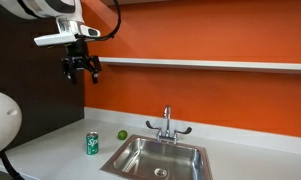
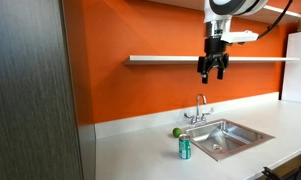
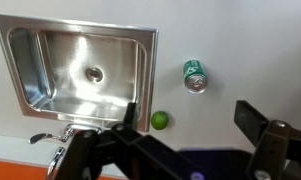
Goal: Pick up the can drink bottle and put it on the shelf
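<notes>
The green drink can (image 1: 92,144) stands upright on the white countertop, to one side of the steel sink; it also shows in an exterior view (image 2: 185,149) and in the wrist view (image 3: 195,76). The long white-grey shelf (image 1: 210,64) runs along the orange wall, also in an exterior view (image 2: 170,59). My gripper (image 1: 81,70) hangs high above the counter at about shelf height, also seen in an exterior view (image 2: 214,70). It is open and empty, its fingers spread wide in the wrist view (image 3: 190,125).
A steel sink (image 1: 158,157) with a faucet (image 1: 167,122) is set in the countertop (image 1: 60,150). A small green lime (image 1: 121,135) lies between the can and the faucet, also in the wrist view (image 3: 160,120). A dark panel stands at one side (image 2: 30,90).
</notes>
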Robot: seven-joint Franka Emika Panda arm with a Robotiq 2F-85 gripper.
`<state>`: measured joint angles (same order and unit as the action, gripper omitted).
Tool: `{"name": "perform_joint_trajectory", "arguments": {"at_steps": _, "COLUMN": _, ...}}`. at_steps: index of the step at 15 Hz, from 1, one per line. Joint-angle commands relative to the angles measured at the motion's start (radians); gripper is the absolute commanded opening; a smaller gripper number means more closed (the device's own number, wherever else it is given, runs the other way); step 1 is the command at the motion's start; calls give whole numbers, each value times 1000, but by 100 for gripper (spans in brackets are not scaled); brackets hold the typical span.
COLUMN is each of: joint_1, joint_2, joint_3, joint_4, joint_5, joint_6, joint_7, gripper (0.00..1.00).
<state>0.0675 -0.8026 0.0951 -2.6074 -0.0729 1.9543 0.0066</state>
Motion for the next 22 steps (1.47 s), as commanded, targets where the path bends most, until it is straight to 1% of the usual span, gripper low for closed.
{"name": "perform_joint_trajectory", "arguments": {"at_steps": 1, "joint_1": 4, "joint_2": 1, "joint_3": -3, "joint_4": 3, "joint_5": -2, "joint_6": -3, "joint_7": 2, "gripper": 100}}
{"name": "perform_joint_trajectory", "arguments": {"at_steps": 12, "joint_1": 4, "joint_2": 1, "joint_3": -3, "joint_4": 3, "joint_5": -2, "joint_6": -3, "joint_7": 2, "gripper": 100}}
{"name": "perform_joint_trajectory", "arguments": {"at_steps": 17, "joint_1": 4, "joint_2": 67, "joint_3": -16, "joint_4": -10, "joint_5": 6, "joint_6": 63, "joint_7": -4, "gripper": 100}}
{"name": "perform_joint_trajectory", "arguments": {"at_steps": 22, "joint_1": 19, "joint_2": 142, "joint_3": 12, "joint_4": -50, "joint_5": 49, "joint_6": 140, "joint_7": 53, "gripper": 100}}
